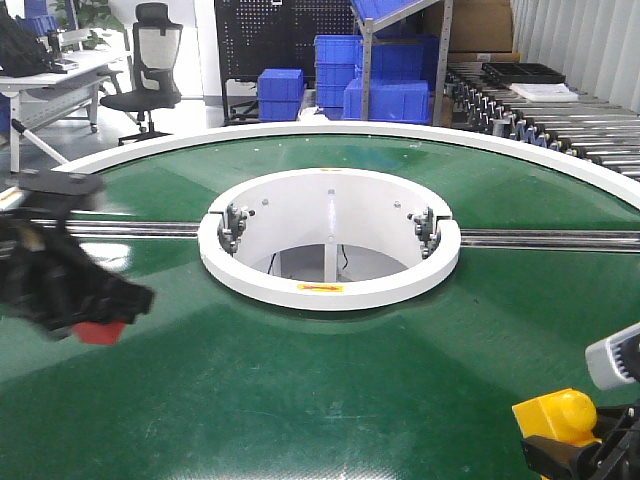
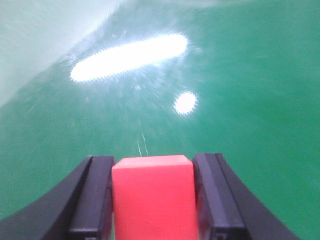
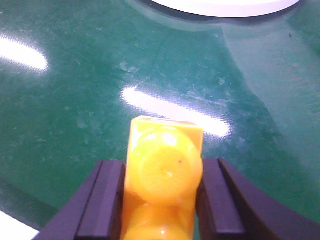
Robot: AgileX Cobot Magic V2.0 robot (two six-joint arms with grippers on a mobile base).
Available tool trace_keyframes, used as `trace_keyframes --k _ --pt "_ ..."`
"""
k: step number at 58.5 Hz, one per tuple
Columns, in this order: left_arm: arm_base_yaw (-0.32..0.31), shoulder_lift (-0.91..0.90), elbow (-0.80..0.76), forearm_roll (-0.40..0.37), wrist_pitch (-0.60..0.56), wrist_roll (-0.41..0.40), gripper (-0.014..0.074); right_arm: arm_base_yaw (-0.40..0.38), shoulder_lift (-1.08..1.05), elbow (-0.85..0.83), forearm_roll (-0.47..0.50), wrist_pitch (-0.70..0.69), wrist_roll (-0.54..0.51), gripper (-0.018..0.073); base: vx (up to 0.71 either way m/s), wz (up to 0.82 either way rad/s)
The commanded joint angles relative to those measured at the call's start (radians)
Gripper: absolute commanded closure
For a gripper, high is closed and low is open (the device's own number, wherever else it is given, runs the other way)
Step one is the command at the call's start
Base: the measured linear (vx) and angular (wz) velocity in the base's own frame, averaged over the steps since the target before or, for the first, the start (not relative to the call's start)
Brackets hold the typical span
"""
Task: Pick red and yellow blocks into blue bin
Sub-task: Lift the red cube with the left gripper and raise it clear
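At the left of the front view, my left gripper (image 1: 110, 318) is shut on the red block (image 1: 100, 333) and holds it well above the green turntable (image 1: 330, 390). The left wrist view shows the red block (image 2: 152, 197) squeezed between both black fingers (image 2: 97, 195), with the left gripper (image 2: 153, 161) over bare green surface. At the bottom right, my right gripper (image 1: 578, 452) is shut on the yellow studded block (image 1: 557, 415). In the right wrist view the yellow block (image 3: 165, 170) sits studs-up in the right gripper (image 3: 163, 165). The blue bin is out of view.
A white ring hub (image 1: 330, 285) stands at the turntable's middle, and metal rails (image 1: 540, 240) run out from it on both sides. A white rim (image 1: 120, 150) edges the table. Behind are stacked blue crates (image 1: 385, 100), a roller conveyor (image 1: 570, 120) and an office chair (image 1: 150, 70).
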Motion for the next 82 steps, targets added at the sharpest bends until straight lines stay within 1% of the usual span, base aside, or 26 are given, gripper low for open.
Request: trace_keyframes --k 1,9,20,31,40,82 --pt "-0.008 -0.160 0.077 -0.019 -0.101 0.007 0.0356 0.001 -0.013 -0.027 -0.010 -0.080 -0.007 0.0305 0.00 0.00" --pt "-0.008 -0.334 0.236 -0.023 -0.161 0.019 0.0356 0.001 -0.013 -0.027 -0.010 -0.080 -0.007 0.0305 0.00 0.00" --pt "-0.008 -0.518 0.403 -0.042 -0.165 0.019 0.0356 0.001 -0.013 -0.027 -0.010 -0.080 -0.007 0.0305 0.00 0.00" --pt "-0.008 -0.630 0.508 -0.040 -0.170 0.019 0.0356 0.001 -0.013 -0.027 -0.010 -0.080 -0.007 0.0305 0.00 0.00" --pt "-0.008 -0.671 0.525 -0.040 -0.153 0.019 0.0356 0.001 -0.013 -0.027 -0.010 -0.080 -0.007 0.0305 0.00 0.00" --pt "-0.008 -0.671 0.525 -0.040 -0.149 0.019 0.0356 0.001 -0.013 -0.027 -0.010 -0.080 -0.007 0.0305 0.00 0.00"
